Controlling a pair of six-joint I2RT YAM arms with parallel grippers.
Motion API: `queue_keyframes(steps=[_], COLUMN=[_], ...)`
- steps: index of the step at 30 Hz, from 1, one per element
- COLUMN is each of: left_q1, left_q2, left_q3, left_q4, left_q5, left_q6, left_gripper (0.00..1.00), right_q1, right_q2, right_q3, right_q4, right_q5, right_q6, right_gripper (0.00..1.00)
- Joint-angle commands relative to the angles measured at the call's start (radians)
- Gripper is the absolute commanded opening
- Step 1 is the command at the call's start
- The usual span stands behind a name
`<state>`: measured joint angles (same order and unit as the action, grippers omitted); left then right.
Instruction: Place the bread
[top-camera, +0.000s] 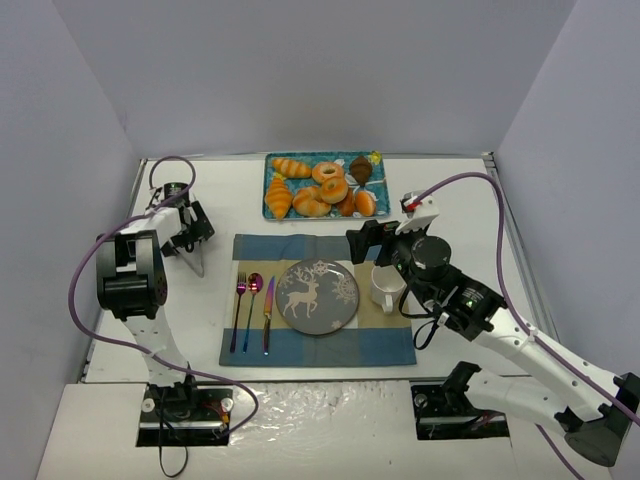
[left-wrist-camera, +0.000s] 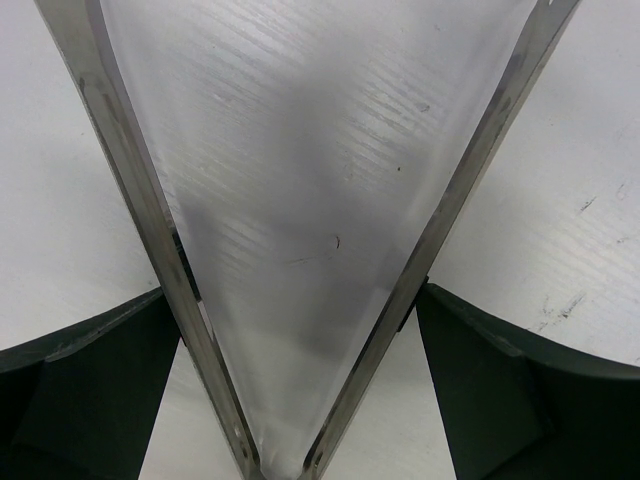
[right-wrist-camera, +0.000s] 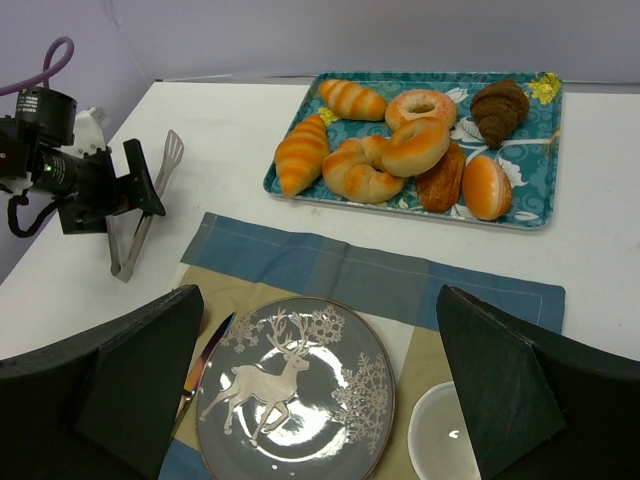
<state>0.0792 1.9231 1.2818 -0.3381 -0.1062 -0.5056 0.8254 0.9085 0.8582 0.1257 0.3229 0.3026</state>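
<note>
The bread (top-camera: 334, 189) is a glossy golden ring bun on the teal tray (top-camera: 272, 160) at the back, among other pastries; it also shows in the right wrist view (right-wrist-camera: 415, 146). My right gripper (top-camera: 362, 240) is open and empty, between tray and grey deer plate (top-camera: 340, 318); in its own view (right-wrist-camera: 320, 400) the plate (right-wrist-camera: 330, 345) lies below the jaws. My left gripper (top-camera: 186, 236) is at the far left, shut on metal tongs (top-camera: 196, 260); its fingers (left-wrist-camera: 100, 360) press both tong arms (left-wrist-camera: 130, 180).
A paler ring doughnut (top-camera: 328, 171) and croissants (top-camera: 291, 167) share the tray. A white cup (top-camera: 386, 284) stands right of the plate. Fork, spoon and knife (top-camera: 253, 310) lie left of it on the blue-tan placemat (top-camera: 300, 350). Walls enclose the table.
</note>
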Motion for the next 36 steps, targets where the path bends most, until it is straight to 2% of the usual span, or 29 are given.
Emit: queue_keyframes(steps=[1,13,29,36], left_q1=[0.007,0.008,0.006,0.007], left_q2=[0.046,0.049,-0.001,-0.001], left_q3=[0.036,0.076,-0.006,-0.021], left_q4=[-0.038,-0.124,-0.112,-0.108], left_q5=[0.069,0.043,0.039,0.036], left_q6=[0.036,0.097,0.043,0.015], left_gripper=[0.97,0.96,0.95,0.9], right_q1=[-0.005,-0.005,-0.005,-0.005], right_q2=[-0.007,-0.01,-0.031,-0.033], right_q3=[0.008,-0.008,-0.039,-0.044], right_q4=[0.097,0.106,0.113,0.114], right_q5=[-0.008,-0.016,-0.024,-0.025], right_q6=[0.015,0.032,0.067,0.072], right_gripper=[1.0,1.0,1.0,1.0])
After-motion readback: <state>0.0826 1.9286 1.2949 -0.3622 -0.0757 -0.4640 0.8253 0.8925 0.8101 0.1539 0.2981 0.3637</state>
